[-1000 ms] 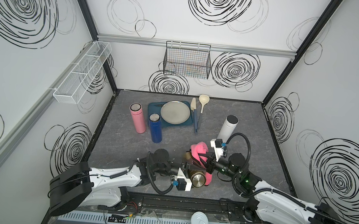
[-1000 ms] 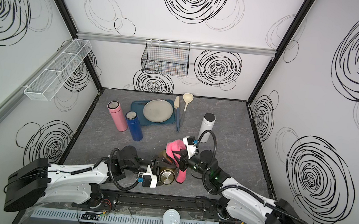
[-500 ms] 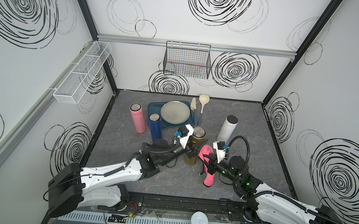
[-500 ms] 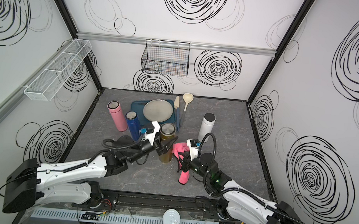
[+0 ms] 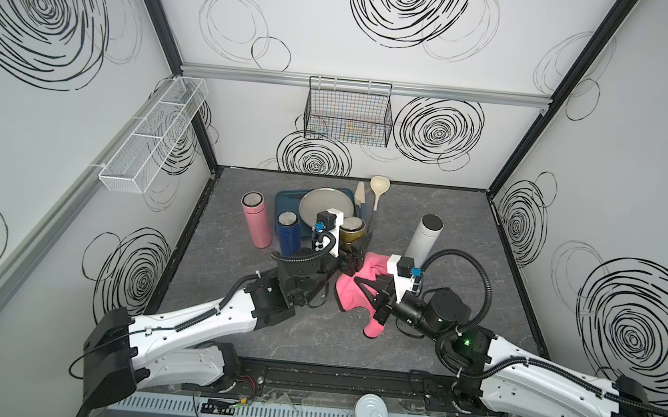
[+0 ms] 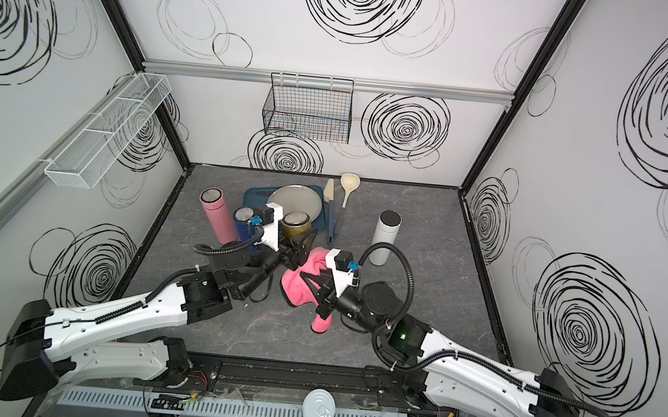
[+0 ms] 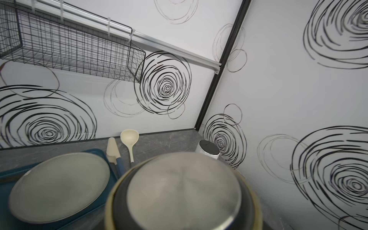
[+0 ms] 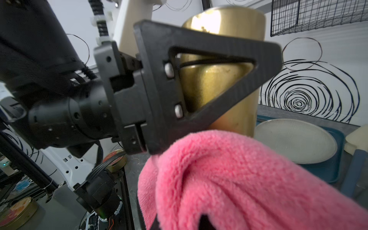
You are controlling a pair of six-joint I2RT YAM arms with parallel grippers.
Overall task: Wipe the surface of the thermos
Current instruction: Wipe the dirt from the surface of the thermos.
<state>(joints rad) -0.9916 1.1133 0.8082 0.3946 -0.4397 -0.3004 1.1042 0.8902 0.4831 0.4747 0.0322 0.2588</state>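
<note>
Left gripper (image 5: 355, 256), clamping the gold thermos (image 5: 353, 231), has moved toward 11 o'clock; right gripper (image 5: 364, 288), pinching the pink cloth (image 5: 347, 299), has risen nearly in place.

**Gold thermos upright, pink cloth just beside it**
The thermos (image 5: 353, 231), brass-gold with a brushed steel lid, stood upright, its upper body clamped in the left gripper (image 5: 352, 257). The fluffy pink cloth (image 5: 351, 292) hung bunched from the closed right gripper (image 5: 366, 290), its upper fold just beside the thermos's lower body; contact could not be told.
</note>
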